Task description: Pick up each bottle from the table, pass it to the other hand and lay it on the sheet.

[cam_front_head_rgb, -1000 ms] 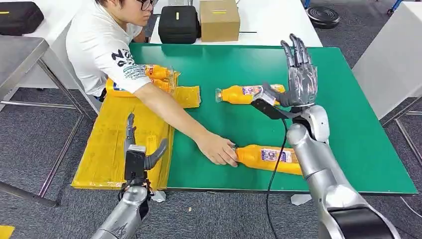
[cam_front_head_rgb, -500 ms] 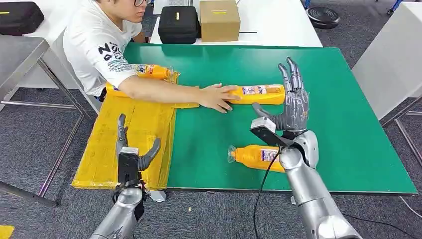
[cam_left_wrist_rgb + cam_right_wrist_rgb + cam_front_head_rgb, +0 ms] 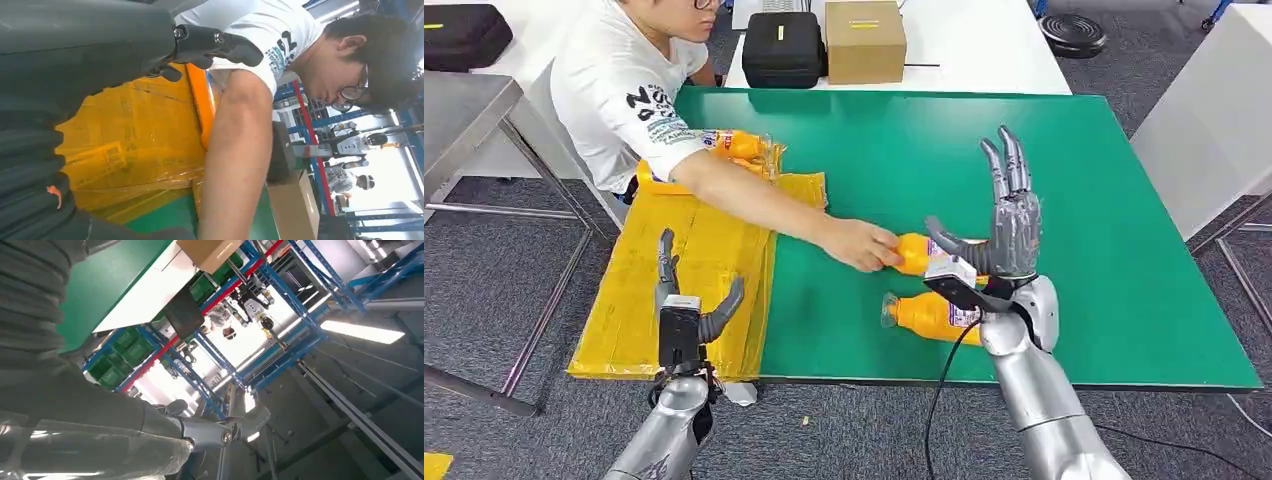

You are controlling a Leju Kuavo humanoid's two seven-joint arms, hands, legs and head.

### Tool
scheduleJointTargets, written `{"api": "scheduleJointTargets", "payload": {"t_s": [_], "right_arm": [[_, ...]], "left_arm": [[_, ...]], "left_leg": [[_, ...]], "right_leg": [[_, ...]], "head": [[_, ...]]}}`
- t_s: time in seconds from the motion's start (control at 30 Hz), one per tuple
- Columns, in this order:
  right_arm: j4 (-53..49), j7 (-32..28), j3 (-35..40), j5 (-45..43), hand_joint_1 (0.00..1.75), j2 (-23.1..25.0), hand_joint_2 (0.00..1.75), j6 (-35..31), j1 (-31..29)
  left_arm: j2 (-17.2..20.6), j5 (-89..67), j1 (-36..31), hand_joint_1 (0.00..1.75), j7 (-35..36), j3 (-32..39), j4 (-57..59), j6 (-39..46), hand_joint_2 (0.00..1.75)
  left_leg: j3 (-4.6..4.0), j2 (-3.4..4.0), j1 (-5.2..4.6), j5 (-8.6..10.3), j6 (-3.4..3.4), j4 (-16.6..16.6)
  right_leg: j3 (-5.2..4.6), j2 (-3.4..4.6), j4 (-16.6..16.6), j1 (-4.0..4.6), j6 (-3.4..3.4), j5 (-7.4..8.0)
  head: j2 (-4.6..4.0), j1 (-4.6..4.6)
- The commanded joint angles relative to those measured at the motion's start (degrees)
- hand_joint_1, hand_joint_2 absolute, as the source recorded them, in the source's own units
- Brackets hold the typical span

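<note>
Two orange bottles lie on the green table (image 3: 874,140). The nearer bottle (image 3: 924,316) lies free by the front edge, partly behind my right wrist. A person's hand (image 3: 860,244) holds the cap end of the other bottle (image 3: 917,253), just beyond it. My right hand (image 3: 1009,225) stands upright over both, fingers spread, holding nothing. Two more bottles lie at the far end of the yellow sheet (image 3: 704,250). My left hand (image 3: 686,298) hovers open above the sheet's near part; its dark fingers (image 3: 220,42) are over the sheet (image 3: 135,125).
The person in a white shirt leans in from the far left, their arm (image 3: 754,200) crossing the sheet and table. A black case (image 3: 782,48) and a cardboard box (image 3: 865,40) stand on the white table behind. Grey carpet surrounds the tables.
The person has pulled the farther bottle toward me, beside the nearer one under my right hand. My right hand has drawn back a little; the left hand has barely moved.
</note>
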Motion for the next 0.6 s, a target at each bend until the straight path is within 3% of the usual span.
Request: {"api": "scheduleJointTargets", "payload": {"t_s": [0.03,0.43,0.53,0.6], "right_arm": [[1.15,0.01,1.21,-0.33,0.0,-0.05,1.75,-0.08,-1.31],[6.05,-0.29,2.01,-0.3,0.0,-0.37,1.75,1.08,-2.06],[8.13,1.0,2.57,-0.01,0.0,-0.75,1.75,4.87,-2.33],[9.42,2.46,2.28,-2.4,0.0,-0.8,1.75,11.65,-2.66]], "left_arm": [[0.74,-0.01,-1.5,0.0,0.23,1.03,1.9,-0.15,1.75],[0.44,0.41,-1.45,0.0,-0.12,1.4,3.19,-0.85,1.75],[0.35,0.18,-1.4,0.0,-0.21,1.55,3.4,-0.92,1.75],[0.35,-0.31,-0.96,0.0,0.15,1.47,2.79,-0.85,1.75]], "left_leg": [[0.19,0.1,0.06,-0.11,-0.1,0.01],[0.23,0.11,0.06,-0.1,-0.1,-0.02],[0.21,0.1,0.05,-0.08,-0.09,-0.03],[0.28,0.11,0.07,-0.12,-0.11,-0.03]], "right_leg": [[0.19,0.07,-0.02,0.07,-0.09,-0.08],[0.23,0.08,-0.05,0.06,-0.08,-0.06],[0.2,0.07,-0.06,0.06,-0.07,-0.05],[0.28,0.07,-0.06,0.08,-0.09,-0.08]], "head": [[0.0,0.0],[0.0,-0.02],[0.0,0.0],[0.0,0.0]]}}
